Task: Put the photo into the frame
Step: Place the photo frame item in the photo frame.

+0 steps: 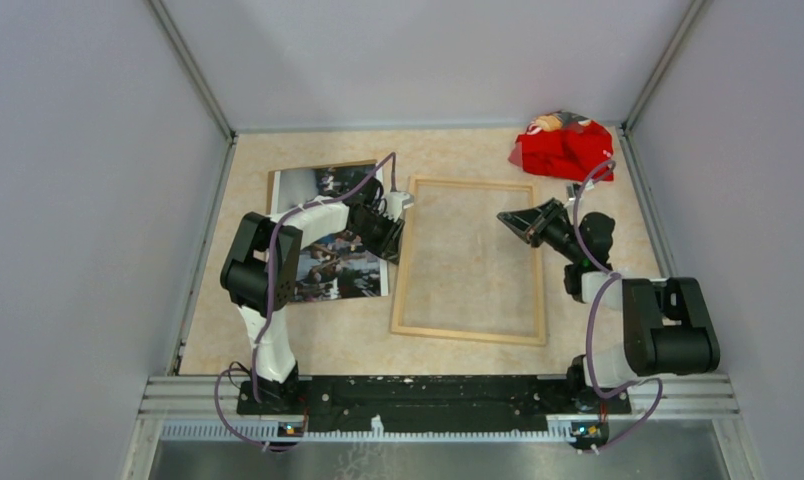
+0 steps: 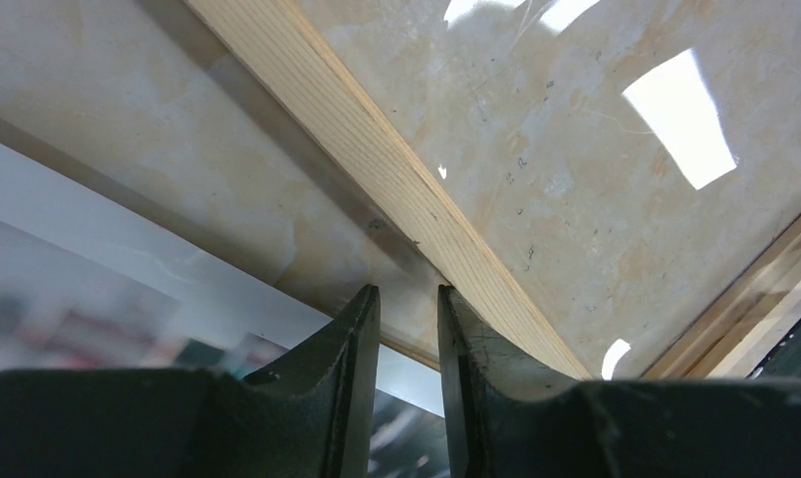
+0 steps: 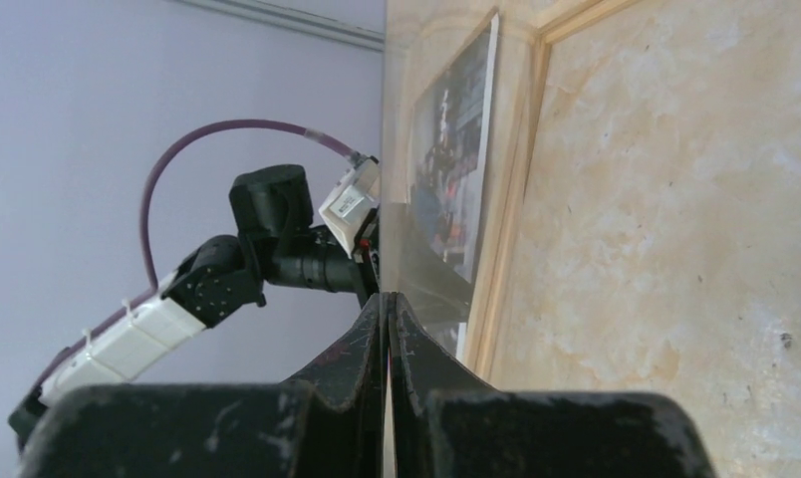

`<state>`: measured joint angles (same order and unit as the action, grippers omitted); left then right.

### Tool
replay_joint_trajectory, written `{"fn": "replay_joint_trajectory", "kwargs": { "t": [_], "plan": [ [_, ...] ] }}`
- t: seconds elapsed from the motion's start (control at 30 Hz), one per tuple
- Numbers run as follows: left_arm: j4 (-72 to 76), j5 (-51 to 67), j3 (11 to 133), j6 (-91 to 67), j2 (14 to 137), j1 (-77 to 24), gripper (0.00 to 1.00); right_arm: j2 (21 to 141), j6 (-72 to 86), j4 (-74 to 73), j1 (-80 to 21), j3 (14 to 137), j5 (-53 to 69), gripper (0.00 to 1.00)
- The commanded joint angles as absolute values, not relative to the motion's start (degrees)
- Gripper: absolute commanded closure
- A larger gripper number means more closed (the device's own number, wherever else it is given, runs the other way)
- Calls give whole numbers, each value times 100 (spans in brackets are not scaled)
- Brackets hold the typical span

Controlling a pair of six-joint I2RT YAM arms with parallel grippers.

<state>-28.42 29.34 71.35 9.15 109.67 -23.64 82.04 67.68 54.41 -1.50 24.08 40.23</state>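
step: pick-up of the photo point(image 1: 336, 278). It is not lifted, and nothing has gone into the frame point(image 1: 468, 335) yet.
photo: flat on the table point(image 1: 318, 345), picture side up, on the left arm's side of the frame. Its right edge is near the frame's left rail, with a strip of bare table between them in the left wrist view.
frame: flat mid-table, clear pane in, table showing through.
left gripper point(image 2: 408, 304): low at the photo's right edge, tips by the frame rail. Jaws are a narrow slit apart, nothing seen clamped between them.
right gripper point(image 3: 387, 304): fingers pressed together, empty, held over the right part of the frame and aimed toward the left arm.
other: red cloth point(image 1: 563, 150) in the far right corner, well apart from the work.
next move (judgement): get a finger under the thin paper edge, pinch it, then raise and carry the photo over the rail, square to the opening.
risk (judgement): paper lying flat is hard to catch, and the tips may shove the photo or nudge the frame.
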Motion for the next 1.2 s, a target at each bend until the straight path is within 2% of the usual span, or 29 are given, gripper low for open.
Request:
{"fn": "replay_joint_trajectory", "kwargs": {
  "t": [0.0, 0.23, 0.97, 1.17],
  "plan": [
    [-2708, 3071, 7045, 986, 10960, -2373, 65, 8174, 7313, 6245, -284, 2455, 3842, 100],
    [-2660, 3114, 7013, 967, 10971, -2373, 66, 7858, 6953, 5200, -520, 2793, 3683, 100],
    [-2610, 3210, 6906, 962, 10882, -2366, 69, 7784, 6886, 4187, -1068, 3582, 3249, 100],
    [-2622, 3172, 6908, 993, 10882, -2364, 70, 7751, 6252, 3602, -1008, 3746, 3450, 100]
  ]
}}
